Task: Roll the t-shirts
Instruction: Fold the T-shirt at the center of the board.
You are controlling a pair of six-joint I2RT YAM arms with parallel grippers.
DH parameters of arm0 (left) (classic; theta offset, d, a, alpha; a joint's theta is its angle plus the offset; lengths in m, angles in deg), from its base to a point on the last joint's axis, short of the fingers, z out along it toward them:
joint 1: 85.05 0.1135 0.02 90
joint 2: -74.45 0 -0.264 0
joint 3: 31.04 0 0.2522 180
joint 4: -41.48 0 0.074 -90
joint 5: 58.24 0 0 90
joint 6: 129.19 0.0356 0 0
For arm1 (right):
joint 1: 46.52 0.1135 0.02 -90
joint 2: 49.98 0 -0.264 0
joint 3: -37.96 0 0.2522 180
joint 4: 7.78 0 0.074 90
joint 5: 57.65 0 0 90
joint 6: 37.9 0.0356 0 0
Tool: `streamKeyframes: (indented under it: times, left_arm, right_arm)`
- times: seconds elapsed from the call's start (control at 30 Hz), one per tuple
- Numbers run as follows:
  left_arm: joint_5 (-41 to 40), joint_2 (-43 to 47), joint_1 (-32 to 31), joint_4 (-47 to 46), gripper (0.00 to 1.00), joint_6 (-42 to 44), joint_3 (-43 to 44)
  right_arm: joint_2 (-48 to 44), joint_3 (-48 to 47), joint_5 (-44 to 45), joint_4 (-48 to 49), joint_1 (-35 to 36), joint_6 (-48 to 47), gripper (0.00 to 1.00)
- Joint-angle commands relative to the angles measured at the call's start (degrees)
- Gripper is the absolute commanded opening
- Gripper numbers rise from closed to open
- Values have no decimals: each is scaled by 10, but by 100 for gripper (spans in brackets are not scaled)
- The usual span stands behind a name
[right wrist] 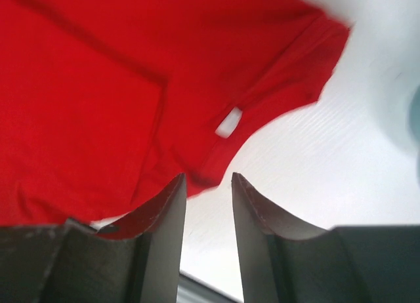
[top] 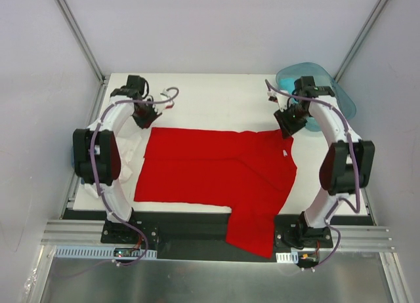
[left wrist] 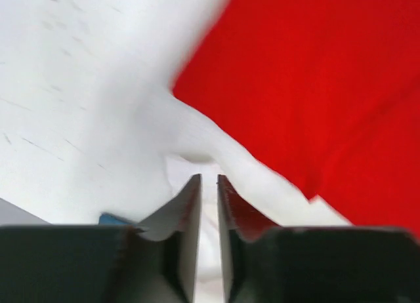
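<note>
The red t-shirt (top: 216,172) lies spread across the counter (top: 216,100), its lower part hanging over the near edge. Its small white collar label (right wrist: 228,122) is unreadable. The left tool (left wrist: 209,181) is barely parted and the right tool (right wrist: 209,178) slightly wider; both are empty.

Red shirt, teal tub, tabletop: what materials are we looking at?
Red t-shirt: soft matte knit cloth, likely cotton; it creases and drapes over the near table edge.
Tub: translucent teal plastic, fairly glossy; its wall is tinted but see-through.
Table: smooth white matte board, possibly laminate; the left wrist view shows faint scuffs.
</note>
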Motion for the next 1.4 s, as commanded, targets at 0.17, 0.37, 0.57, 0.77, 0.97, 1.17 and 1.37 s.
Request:
streamKeyframes:
  times: [0.17, 0.37, 0.57, 0.77, 0.97, 1.17, 1.37]
  left_arm:
    - [44, -145, -8, 20, 0, -241, 153]
    - [36, -188, -14, 22, 0, -284, 171]
    - [29, -206, -14, 23, 0, -307, 173]
    - [27, -219, -14, 24, 0, -318, 173]
    - [18, -229, -14, 23, 0, -323, 174]
    - [-14, -220, -13, 23, 0, -338, 157]
    - [-18, -193, -13, 24, 0, -347, 103]
  right_arm:
    - [181, -168, 24, 24, -3, 47, 27]
    - [247, -208, 79, 19, -2, 81, 27]
    - [275, -208, 109, 33, 6, 93, 23]
    - [298, -223, 169, 52, 19, 102, 15]
    - [316, -235, 200, 56, 19, 97, 2]
    - [304, -233, 198, 55, 3, 98, 0]
    - [269, -245, 174, 57, 11, 93, 10]
